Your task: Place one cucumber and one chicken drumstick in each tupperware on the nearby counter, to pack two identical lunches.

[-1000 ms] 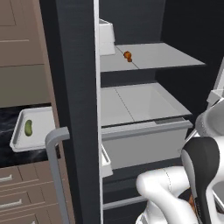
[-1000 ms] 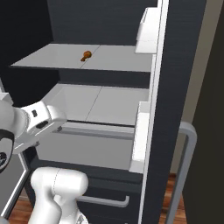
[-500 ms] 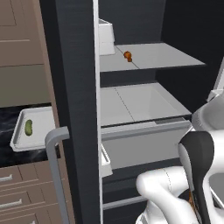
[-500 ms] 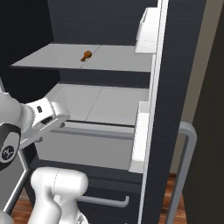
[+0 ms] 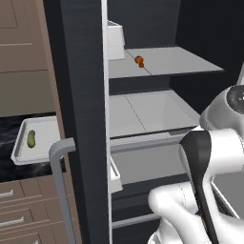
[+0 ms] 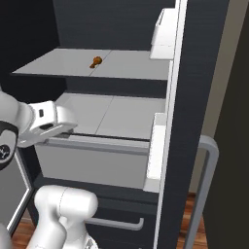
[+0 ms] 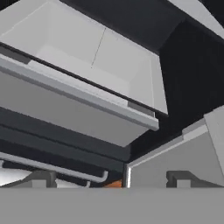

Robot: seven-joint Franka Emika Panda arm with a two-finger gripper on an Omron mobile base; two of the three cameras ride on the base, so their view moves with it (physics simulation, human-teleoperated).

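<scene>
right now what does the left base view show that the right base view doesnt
Only the left base view: the tupperware on the black marbled counter, with one cucumber lying in it, and the brown drawers below.

Only the right base view: the white door bins on the inside of the open fridge door, seen face on.

Both: the chicken drumstick alone on the upper grey fridge shelf, and the lower shelf.

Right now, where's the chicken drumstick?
The chicken drumstick lies on the upper fridge shelf, near its middle seam, right of the white bin in the left base view.
</scene>
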